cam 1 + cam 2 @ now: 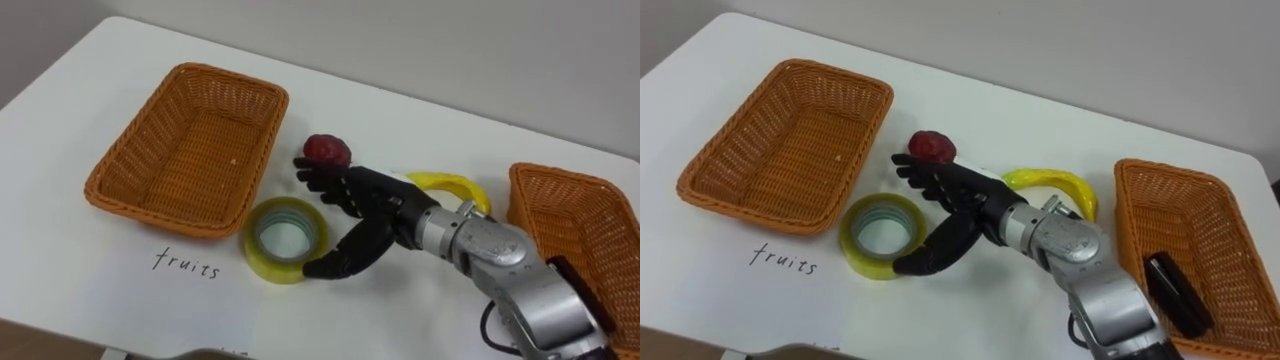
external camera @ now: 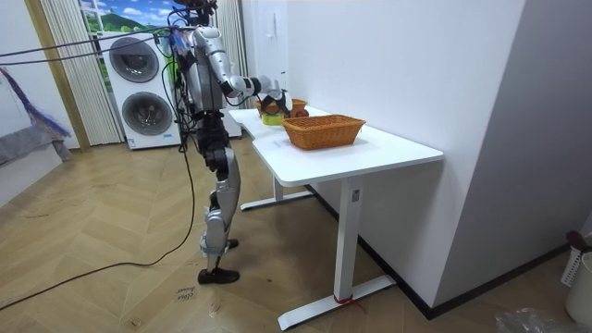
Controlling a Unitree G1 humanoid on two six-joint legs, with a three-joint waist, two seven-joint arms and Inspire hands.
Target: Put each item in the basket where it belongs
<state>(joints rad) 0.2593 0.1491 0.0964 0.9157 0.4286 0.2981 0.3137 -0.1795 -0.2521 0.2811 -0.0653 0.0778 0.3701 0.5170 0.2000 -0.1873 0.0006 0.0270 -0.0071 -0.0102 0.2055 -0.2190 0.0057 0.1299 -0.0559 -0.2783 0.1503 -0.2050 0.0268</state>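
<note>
**Right hand spread between tape and red fruit**

Nearest me on the white table [image 1: 80, 290] is a handwritten label [image 1: 187, 263], and just past it lies the yellow tape [image 1: 280, 272], flat, hole up. My right hand [image 1: 355, 205] reaches in from the right and hangs low over the table, spread wide and holding nothing. My thumb tip is at the tape's right edge; I cannot tell whether it touches. My fingers [image 1: 318, 180] point left, their tips close to the red fruit [image 1: 326, 151]. The banana [image 1: 450, 185] lies behind my wrist. The left basket [image 1: 190, 150], beyond the label, is beside the tape and the fruit. The right basket [image 1: 1185, 220], well apart, holds a dark item [image 1: 1175, 290].
</note>
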